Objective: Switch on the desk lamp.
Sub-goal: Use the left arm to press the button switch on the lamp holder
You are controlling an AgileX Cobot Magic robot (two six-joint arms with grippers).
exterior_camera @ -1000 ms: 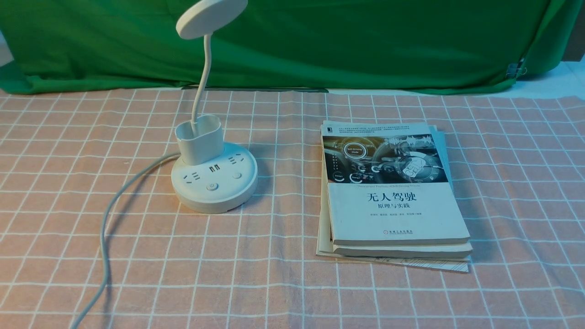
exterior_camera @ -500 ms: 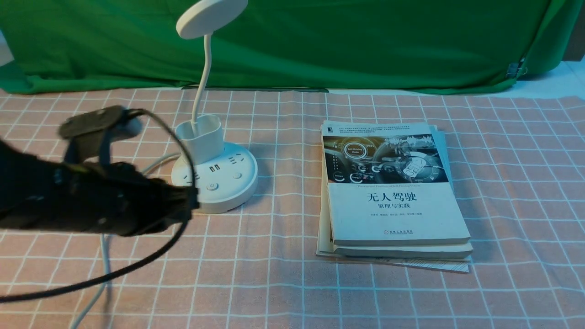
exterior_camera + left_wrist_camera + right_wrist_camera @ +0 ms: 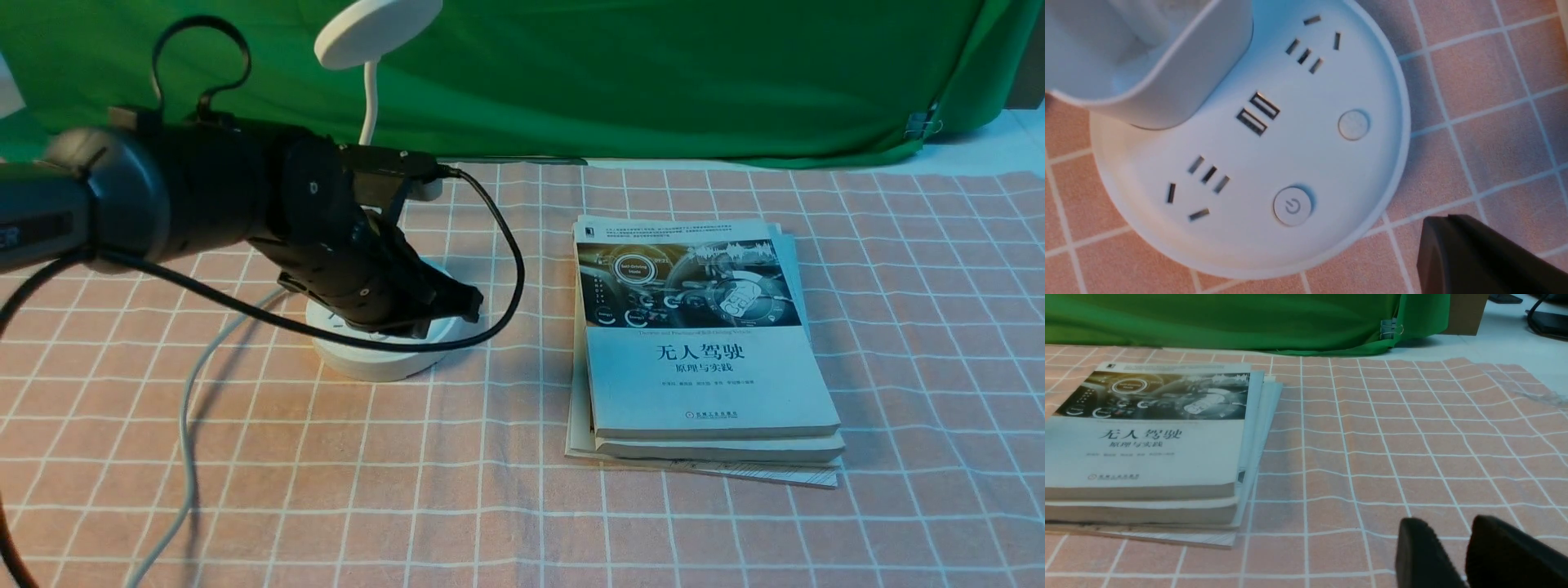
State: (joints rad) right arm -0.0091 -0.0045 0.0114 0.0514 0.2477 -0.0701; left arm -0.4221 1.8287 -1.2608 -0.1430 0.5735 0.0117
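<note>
Nearest us, we are holding our right gripper [image 3: 1451, 526] low over the pink checked tablecloth [image 3: 408, 490], its two black fingers drawn close together on nothing. Further out, a grey cord [image 3: 189, 425] is trailing to the white desk lamp with a round socketed base [image 3: 371, 363], which is standing left of centre on the cloth. We are hovering our left gripper [image 3: 461, 306] by the base's rim, near the round power button [image 3: 1292, 206]. Only one dark finger [image 3: 1474, 257] is showing, but that gripper is closed. A stack of white paperback books [image 3: 706, 376] is lying to the right, apart from the lamp. A green cloth backdrop [image 3: 653, 73] is hanging behind.
</note>
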